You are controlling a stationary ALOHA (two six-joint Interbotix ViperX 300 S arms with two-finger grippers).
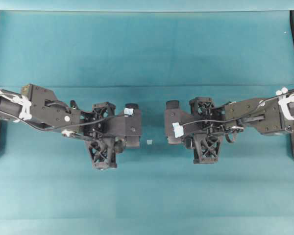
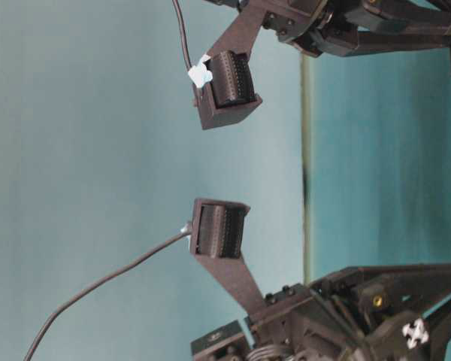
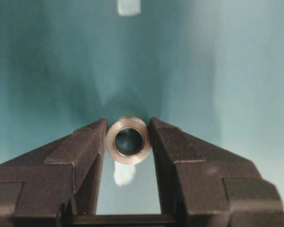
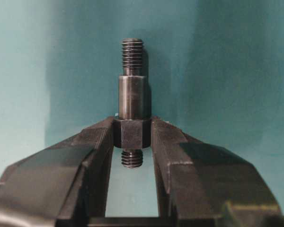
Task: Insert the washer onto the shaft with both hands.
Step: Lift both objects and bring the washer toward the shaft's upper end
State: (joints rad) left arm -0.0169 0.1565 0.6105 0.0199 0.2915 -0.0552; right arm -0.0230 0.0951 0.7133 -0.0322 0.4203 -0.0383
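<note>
Gripping the washer (image 3: 128, 140) between its two fingertips, the left gripper (image 3: 128, 142) is holding the ring upright, with the dark centre hole facing the wrist camera. Both finger pads are pressing against the ring's outer rim, one on each side. Below the ring, a pale tape scrap (image 3: 124, 173) is lying on the teal table (image 3: 236, 71), and a second tape scrap (image 3: 128, 6) is showing near the top edge of that view.

The right gripper (image 4: 132, 134) is clamping the shaft (image 4: 132, 101) by its thicker hexagonal middle section. The shaft is standing lengthwise out of the fingertips, with a smooth cylindrical step and a threaded narrow end pointing away from the wrist; a short threaded end is showing behind the fingers.

In the overhead view, the left gripper (image 1: 132, 123) and the right gripper (image 1: 172, 123) are facing each other across the middle of the table, apart, with a small pale scrap (image 1: 149, 142) lying between them. Washer and shaft are not touching.
</note>
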